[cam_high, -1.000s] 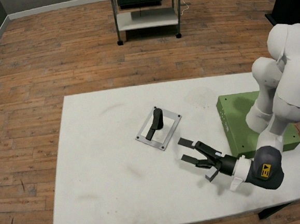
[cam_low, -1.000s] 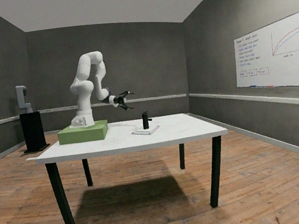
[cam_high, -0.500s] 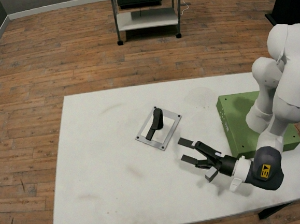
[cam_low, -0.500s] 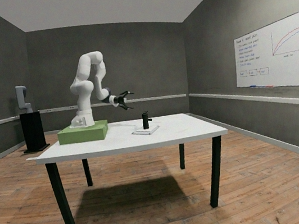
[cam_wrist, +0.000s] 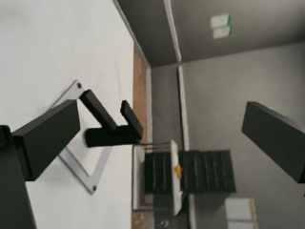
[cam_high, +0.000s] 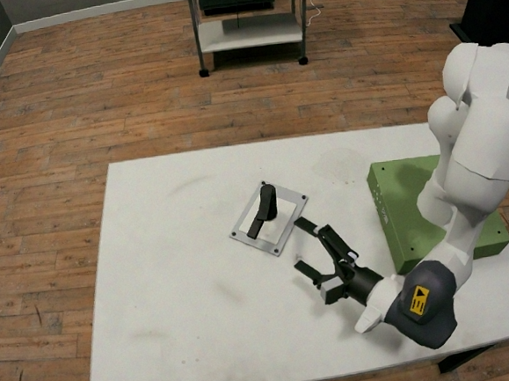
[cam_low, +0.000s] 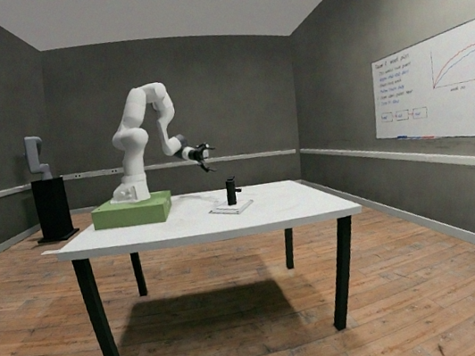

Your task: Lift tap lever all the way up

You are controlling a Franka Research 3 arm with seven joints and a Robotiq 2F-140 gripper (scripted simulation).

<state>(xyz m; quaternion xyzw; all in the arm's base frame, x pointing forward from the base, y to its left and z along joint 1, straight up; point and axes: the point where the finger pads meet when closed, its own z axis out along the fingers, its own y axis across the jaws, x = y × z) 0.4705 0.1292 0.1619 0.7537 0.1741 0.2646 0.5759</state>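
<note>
above the white table (cam_high: 175, 331), gripper (cam_high: 305, 244) spread wide and empty, near the black tap (cam_high: 267, 202), lever (cam_high: 258, 219) untouched

A wheeled shelf cart (cam_high: 195, 33) was seen on the wooden floor (cam_high: 57, 108) beyond the white table (cam_high: 163, 304), and a whiteboard (cam_low: 442, 82) was mounted on the grey wall.

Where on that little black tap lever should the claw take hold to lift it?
Probably near the lever's free end, farthest from the upright tap body, where lifting is easiest. The flat bar slopes out over the grey base plate, so coming from the side with one finger each side of the bar looks best. The gripper is open, empty and short of it.
</note>
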